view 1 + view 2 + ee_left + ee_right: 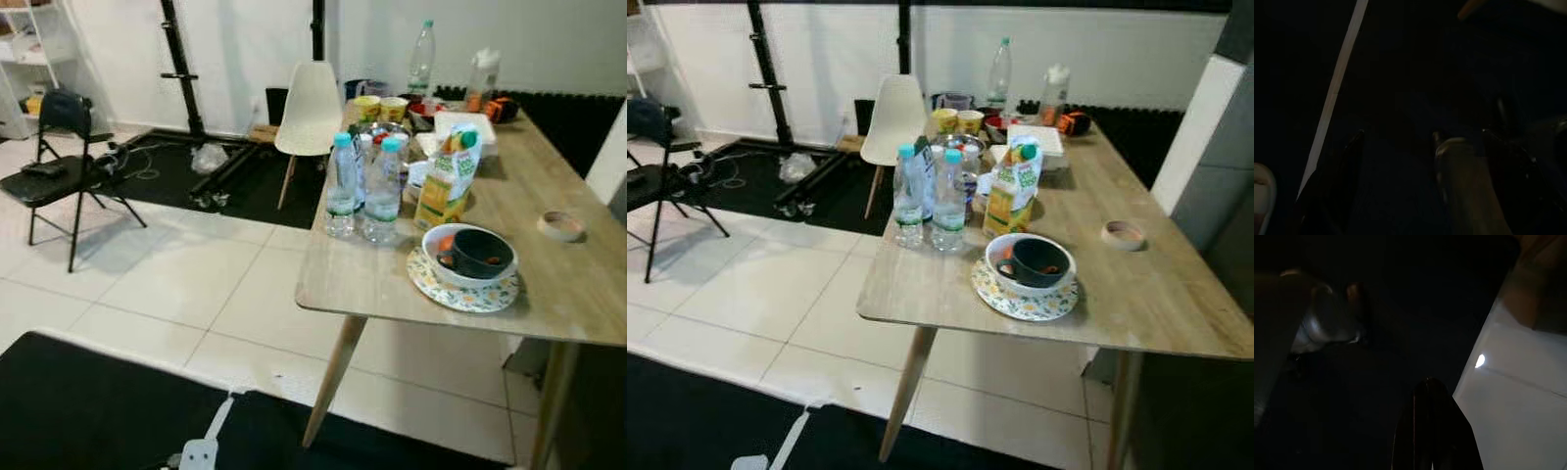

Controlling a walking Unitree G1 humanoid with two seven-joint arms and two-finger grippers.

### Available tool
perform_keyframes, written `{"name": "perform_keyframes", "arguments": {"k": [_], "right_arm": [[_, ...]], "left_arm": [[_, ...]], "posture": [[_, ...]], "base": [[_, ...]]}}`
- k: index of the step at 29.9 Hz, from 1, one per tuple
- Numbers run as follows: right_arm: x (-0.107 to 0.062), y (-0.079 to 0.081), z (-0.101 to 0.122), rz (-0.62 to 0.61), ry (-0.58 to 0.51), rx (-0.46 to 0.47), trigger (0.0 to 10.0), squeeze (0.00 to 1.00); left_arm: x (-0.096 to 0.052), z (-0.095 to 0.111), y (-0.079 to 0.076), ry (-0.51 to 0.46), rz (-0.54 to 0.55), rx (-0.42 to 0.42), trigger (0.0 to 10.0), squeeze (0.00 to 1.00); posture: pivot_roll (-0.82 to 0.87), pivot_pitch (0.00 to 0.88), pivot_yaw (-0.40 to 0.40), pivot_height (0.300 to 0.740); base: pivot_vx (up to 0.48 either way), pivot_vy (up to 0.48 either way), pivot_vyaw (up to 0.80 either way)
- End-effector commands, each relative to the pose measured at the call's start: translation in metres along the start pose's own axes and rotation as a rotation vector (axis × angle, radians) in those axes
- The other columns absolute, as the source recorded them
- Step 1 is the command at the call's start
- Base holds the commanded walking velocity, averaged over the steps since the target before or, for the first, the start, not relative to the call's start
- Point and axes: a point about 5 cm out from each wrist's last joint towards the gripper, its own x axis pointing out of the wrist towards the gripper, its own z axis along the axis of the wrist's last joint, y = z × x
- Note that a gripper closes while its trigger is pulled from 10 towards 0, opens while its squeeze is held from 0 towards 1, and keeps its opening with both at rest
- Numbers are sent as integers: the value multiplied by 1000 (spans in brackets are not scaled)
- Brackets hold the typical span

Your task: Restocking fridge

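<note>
Wooden table (549,264) carries two capped water bottles (362,188) side by side near its left edge, one juice carton (446,176) just beside them, one dark bowl (480,253) nested in a white bowl on a patterned plate (460,289), one tape roll (561,225), two yellow cups (380,107) and two more bottles (421,57) at the far end. Both arms hang low in shade over the black mat (88,411), well apart from the bottles. The left fingers (1352,161) stand apart, holding nothing; whether the right fingers (1432,431) are open, I cannot tell. White tile floor (176,284), one white chair (310,108), one black folding chair (59,162).
</note>
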Motion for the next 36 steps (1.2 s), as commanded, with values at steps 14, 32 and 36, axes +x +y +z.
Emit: {"name": "perform_keyframes", "arguments": {"k": [14, 32, 36], "right_arm": [[0, -3, 3, -27, 9, 4, 10000, 0], [4, 12, 11, -28, -24, 17, 10000, 0], [7, 30, 15, 5, -43, 2, 10000, 0]], "left_arm": [[2, 6, -2, -12, 4, 1, 10000, 0], [-1, -5, 5, 37, 49, 43, 10000, 0], [-4, -5, 21, 35, 93, 70, 10000, 0]], "posture": [[-91, 0, 7, 740], [-82, 0, 44, 740], [-84, 0, 66, 740]], "base": [[0, 0, -750], [0, 0, -697], [0, 0, 0]]}}
